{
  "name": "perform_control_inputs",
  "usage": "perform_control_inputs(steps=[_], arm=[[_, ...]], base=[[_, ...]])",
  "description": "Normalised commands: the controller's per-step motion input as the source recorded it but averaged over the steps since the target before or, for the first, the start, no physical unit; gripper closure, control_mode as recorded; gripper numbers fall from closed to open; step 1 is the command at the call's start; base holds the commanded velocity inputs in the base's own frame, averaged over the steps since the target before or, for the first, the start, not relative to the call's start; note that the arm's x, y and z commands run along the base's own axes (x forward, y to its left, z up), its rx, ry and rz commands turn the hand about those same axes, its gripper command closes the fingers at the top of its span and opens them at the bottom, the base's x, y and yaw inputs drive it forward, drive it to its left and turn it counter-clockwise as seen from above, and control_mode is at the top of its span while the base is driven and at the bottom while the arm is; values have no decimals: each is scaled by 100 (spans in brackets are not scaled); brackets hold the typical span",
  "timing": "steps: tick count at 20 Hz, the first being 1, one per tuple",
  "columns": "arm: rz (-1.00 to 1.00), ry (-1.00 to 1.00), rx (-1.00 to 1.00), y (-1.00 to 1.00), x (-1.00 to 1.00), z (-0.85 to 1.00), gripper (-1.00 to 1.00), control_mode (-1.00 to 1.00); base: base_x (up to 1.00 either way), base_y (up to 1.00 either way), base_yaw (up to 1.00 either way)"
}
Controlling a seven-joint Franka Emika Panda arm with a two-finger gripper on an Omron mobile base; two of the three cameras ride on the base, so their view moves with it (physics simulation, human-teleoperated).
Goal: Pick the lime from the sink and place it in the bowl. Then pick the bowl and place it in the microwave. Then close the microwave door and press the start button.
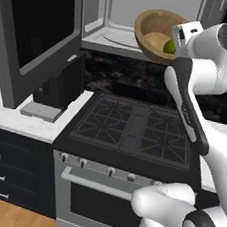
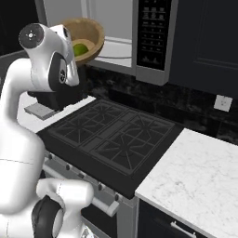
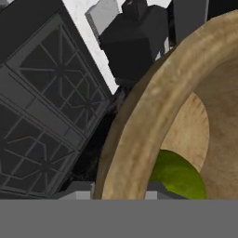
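Robot arm lifting a bowl toward an open microwave.
The lime already sits inside; the gripper grasps the rim. Placing, door-closing and start remain.

I count one bowl, one lime inside it, one microwave, one microwave door, one stove, and one coffee machine.
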Motion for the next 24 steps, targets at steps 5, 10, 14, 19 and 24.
perform_control_inputs(steps=[5, 10, 14, 19, 24], arm=[[-2, 0, -2, 8, 88, 17, 100, -100], [0, 0, 0, 0, 89, 1, 100, -100], [0, 0, 0, 0, 83, 0, 100, -100], [0, 1, 0, 0, 79, -9, 100, -100], [0, 7, 0, -9, 67, -25, 100, -100]], base=[[0, 0, 0], [0, 0, 0], [0, 0, 0], [0, 0, 0], [0, 0, 0]])
